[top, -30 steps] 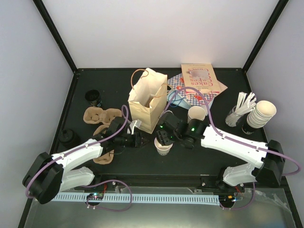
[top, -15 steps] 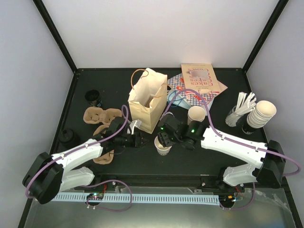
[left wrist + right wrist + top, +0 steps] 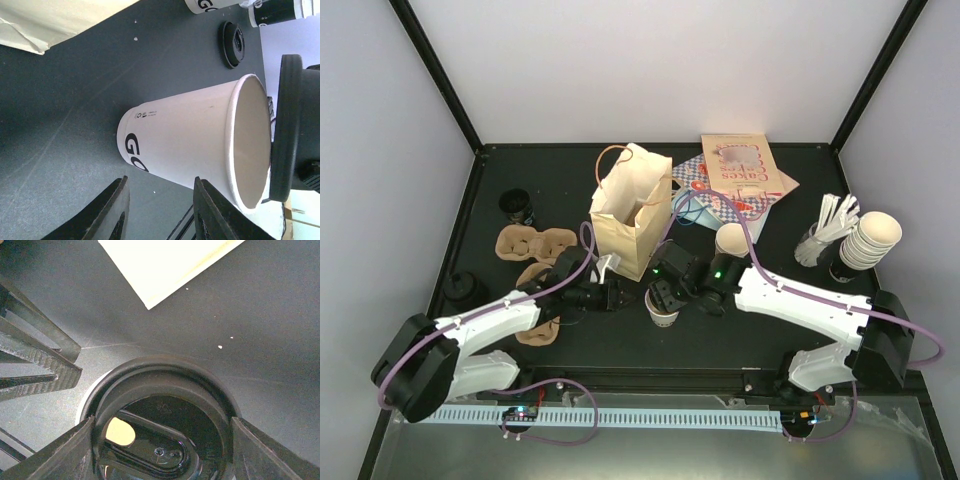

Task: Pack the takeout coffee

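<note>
The coffee cup is a cream-white paper cup standing upright just in front of the tan paper bag. In the left wrist view the cup shows black "GO" lettering and an open mouth. My right gripper is shut on the round black lid and holds it right over the cup's rim. The lid is close to the mouth but not seated. My left gripper is open at the cup's left side, with the cup just ahead of its fingertips.
Brown cup carriers lie at the left, with loose black lids behind them. A lidless cup, a stack of cups, stirrers and a cakes box stand at the right and back.
My right gripper has lowered slightly with the lid, so it is closer to the cup's mouth. My left gripper has barely moved.
</note>
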Motion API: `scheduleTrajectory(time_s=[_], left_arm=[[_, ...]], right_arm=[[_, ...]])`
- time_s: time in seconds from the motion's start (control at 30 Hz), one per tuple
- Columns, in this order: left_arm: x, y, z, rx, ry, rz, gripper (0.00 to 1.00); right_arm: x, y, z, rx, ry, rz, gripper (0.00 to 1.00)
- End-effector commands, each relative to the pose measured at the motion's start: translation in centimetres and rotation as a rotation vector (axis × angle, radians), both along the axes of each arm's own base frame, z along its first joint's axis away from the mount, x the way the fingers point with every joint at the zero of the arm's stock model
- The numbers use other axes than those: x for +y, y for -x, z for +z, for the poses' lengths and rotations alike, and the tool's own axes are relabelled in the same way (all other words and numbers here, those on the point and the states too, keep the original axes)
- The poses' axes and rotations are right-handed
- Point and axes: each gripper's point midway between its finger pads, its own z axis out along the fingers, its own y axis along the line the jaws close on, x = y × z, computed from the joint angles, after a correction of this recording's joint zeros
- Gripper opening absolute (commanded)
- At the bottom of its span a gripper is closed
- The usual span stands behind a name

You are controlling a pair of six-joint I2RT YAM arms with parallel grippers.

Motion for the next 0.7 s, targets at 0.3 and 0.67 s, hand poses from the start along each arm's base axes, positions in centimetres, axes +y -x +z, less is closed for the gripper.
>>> scheduleTrajectory(time_s=[0.3, 0.67], left_arm=[[-1.7, -0.7, 1.7, -0.038, 0.049, -0.031, 0.37], [-2.0, -0.6, 1.5, -0.031, 0.049, -0.040, 0.37]], right_arm=[[1.1, 0.5, -0.5, 0.027, -0.017, 0.046, 0.69], [1.2, 0.7, -1.4, 0.049, 0.010, 0.058, 0.68]])
